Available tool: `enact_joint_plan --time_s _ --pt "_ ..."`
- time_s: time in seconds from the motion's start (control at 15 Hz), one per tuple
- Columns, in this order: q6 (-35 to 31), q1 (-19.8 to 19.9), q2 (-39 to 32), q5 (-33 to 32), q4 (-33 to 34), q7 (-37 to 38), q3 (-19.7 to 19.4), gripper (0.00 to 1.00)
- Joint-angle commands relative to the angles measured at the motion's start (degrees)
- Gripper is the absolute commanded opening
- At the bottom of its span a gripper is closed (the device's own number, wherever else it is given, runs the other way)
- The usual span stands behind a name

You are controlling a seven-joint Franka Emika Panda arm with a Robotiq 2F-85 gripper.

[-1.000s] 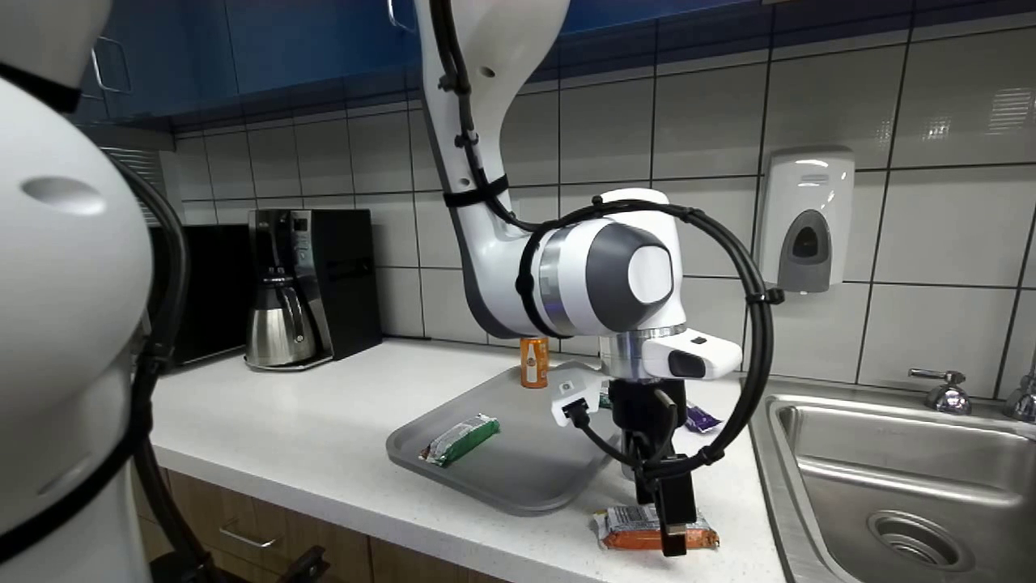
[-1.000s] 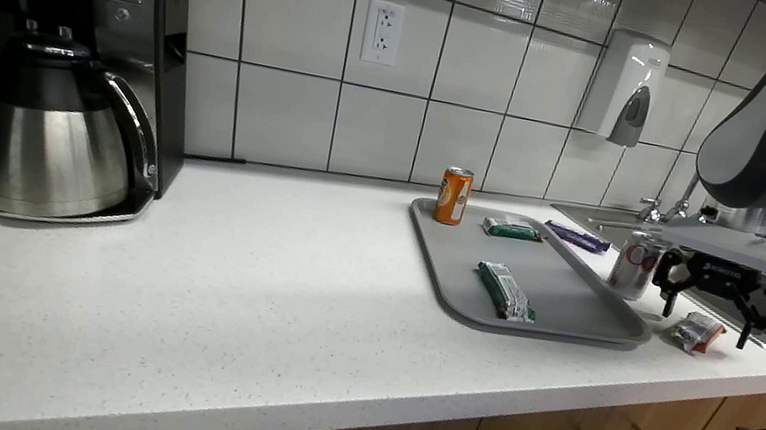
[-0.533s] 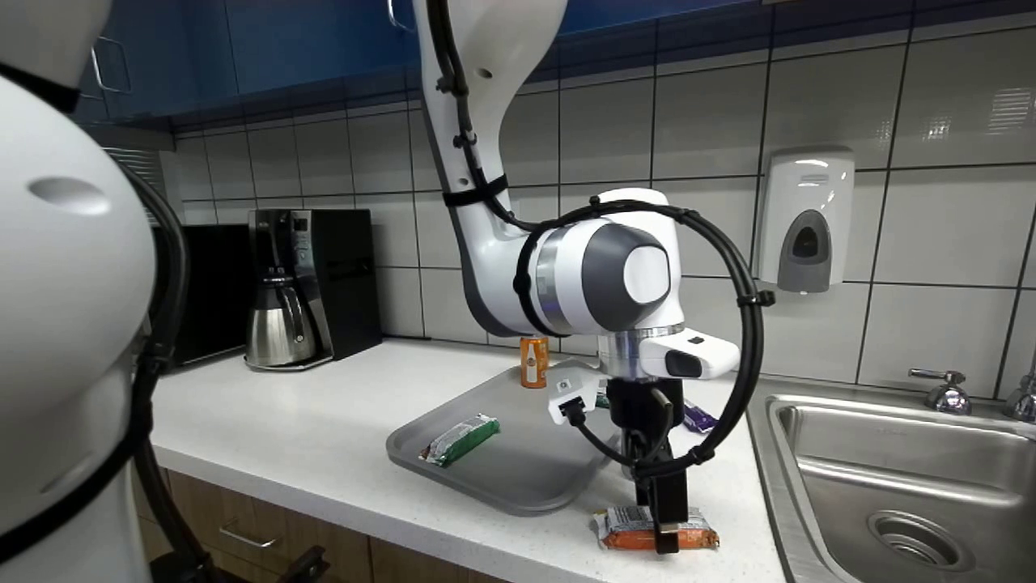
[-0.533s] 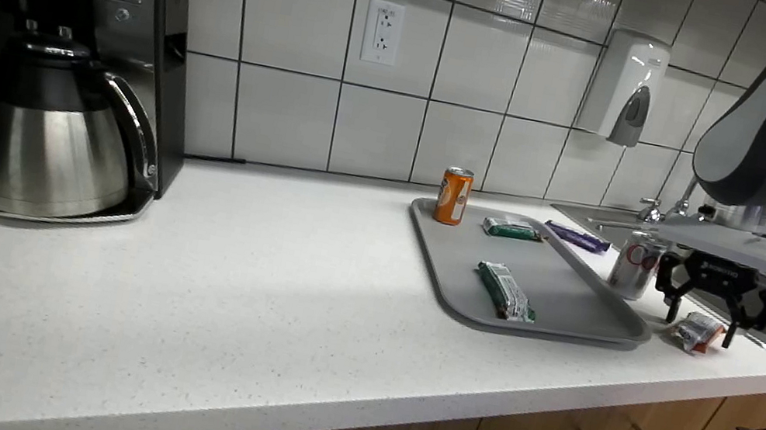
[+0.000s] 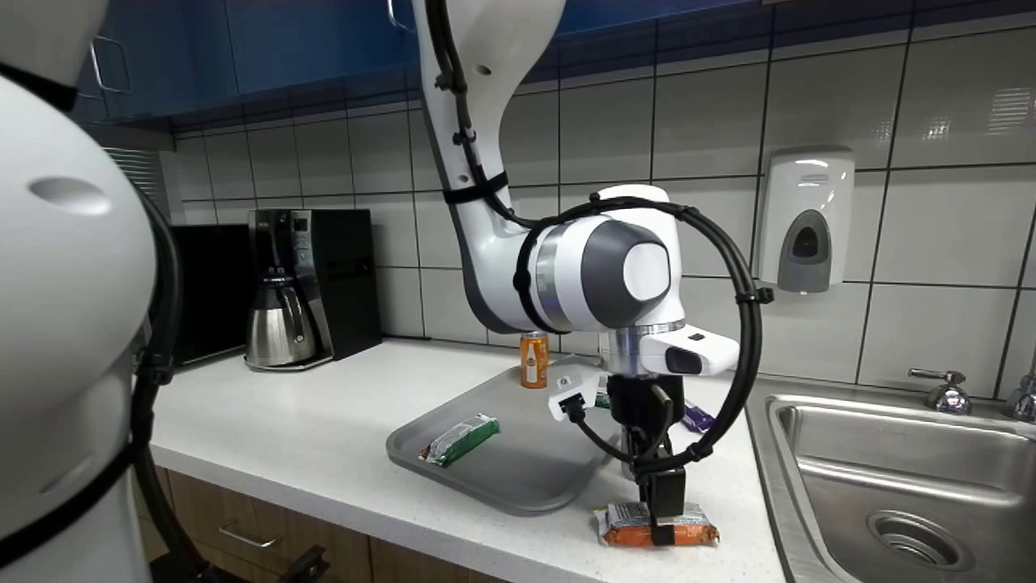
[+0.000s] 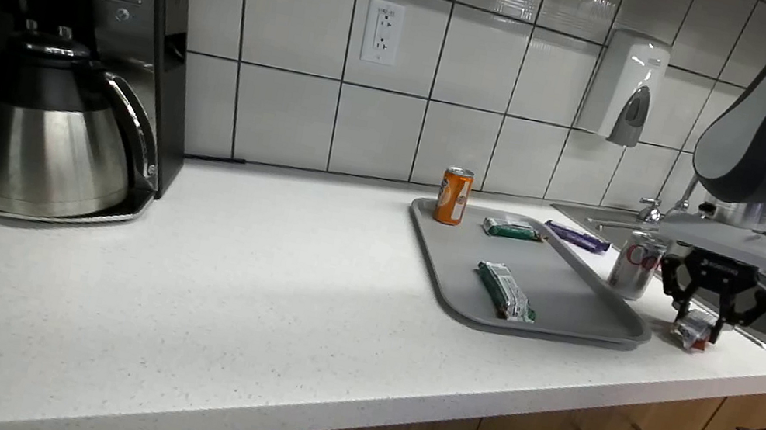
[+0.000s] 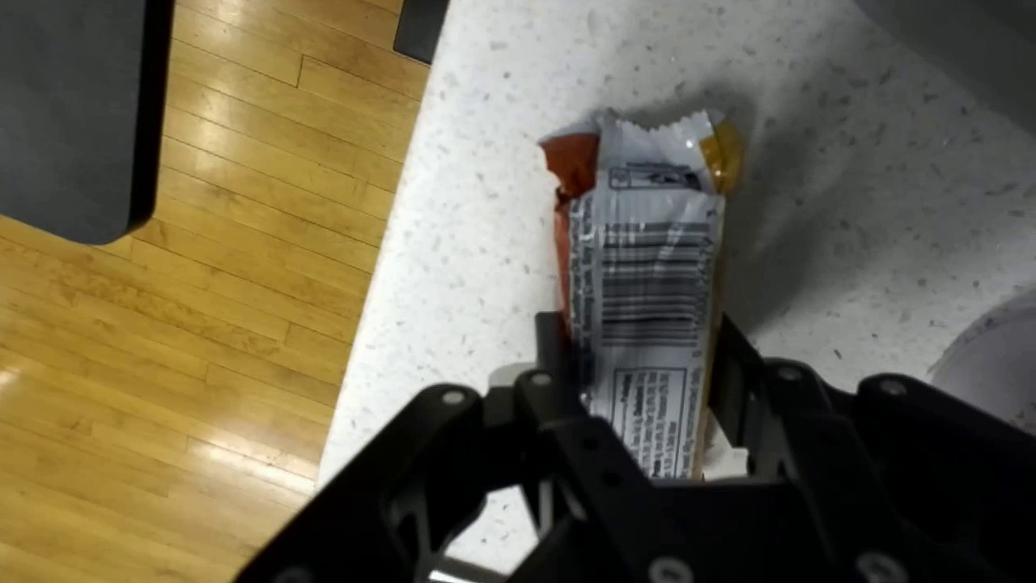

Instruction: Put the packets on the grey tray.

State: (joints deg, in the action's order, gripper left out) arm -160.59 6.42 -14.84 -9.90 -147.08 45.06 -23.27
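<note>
The orange packet [image 7: 660,267], its silver barcode side up, lies on the white counter near the front edge. My gripper [image 7: 639,340] points down over it, with one finger pressed to each long side, shut on its middle; an exterior view shows the orange packet [image 6: 692,329] between the fingertips too. On the grey tray [image 6: 566,295] rests a green packet [image 6: 505,292], close to the front rim. Farther back on that tray sits the bluish-green and white packet [image 6: 513,230], which the arm mostly hides in an exterior view.
An orange can [image 6: 453,196] stands at the tray's back corner. A silver can [image 6: 635,266] is upright between tray and gripper. Behind it lies a purple wrapped bar [image 6: 576,238]. The steel sink [image 5: 906,486] borders this counter end; a coffee maker [image 6: 74,66] occupies the far end.
The fingers have come together from wide apart onto the sides of the orange packet, which has shifted very slightly. The arm has hardly moved otherwise; tray, cans and other packets stay put.
</note>
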Motion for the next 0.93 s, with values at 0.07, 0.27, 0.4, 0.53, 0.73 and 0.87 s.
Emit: enact_joint_plan --time_s 0.07,0.27,0.4,0.53,0.73,0.87 --pt "2.42 -1.68 5.9 -0.62 -2.29 -0.47 -1.19 0.19" --pt "4.02 -2.03 9.8 -2.09 -3.87 0.18 -0.77 0.19" --pt "4.37 -1.68 11.86 -3.51 -4.94 0.67 0.18 0.19" --pt "4.87 -1.15 13.81 -4.63 -6.22 1.18 1.48 0.19" --pt "5.27 -0.51 15.74 -5.94 -7.87 2.04 3.89 0.19" --pt "5.59 -0.4 16.59 -6.13 -8.53 2.68 5.72 0.19"
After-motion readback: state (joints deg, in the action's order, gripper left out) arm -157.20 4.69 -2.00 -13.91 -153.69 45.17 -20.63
